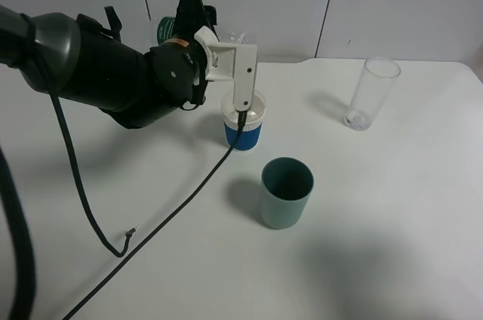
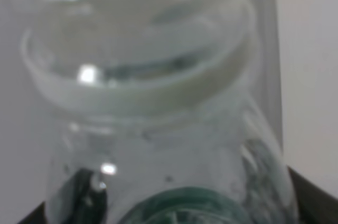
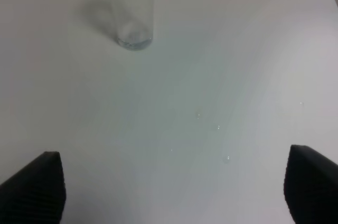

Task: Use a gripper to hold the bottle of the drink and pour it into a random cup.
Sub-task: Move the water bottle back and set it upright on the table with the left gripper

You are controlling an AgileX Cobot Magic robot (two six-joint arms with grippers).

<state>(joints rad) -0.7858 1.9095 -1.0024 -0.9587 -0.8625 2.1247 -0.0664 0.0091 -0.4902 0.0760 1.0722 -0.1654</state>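
The left gripper (image 1: 192, 22) grasps in its jaws the bottle (image 2: 158, 145), surely light, thin and easy to crush, near its green label above the cup (image 1: 245, 127); the right gripper (image 3: 171, 187) is released.

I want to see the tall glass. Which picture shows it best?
The exterior high view: the whole tall glass stands there, rim to base. The right wrist view shows only its lower part. The left wrist view shows just the blurry bottle.
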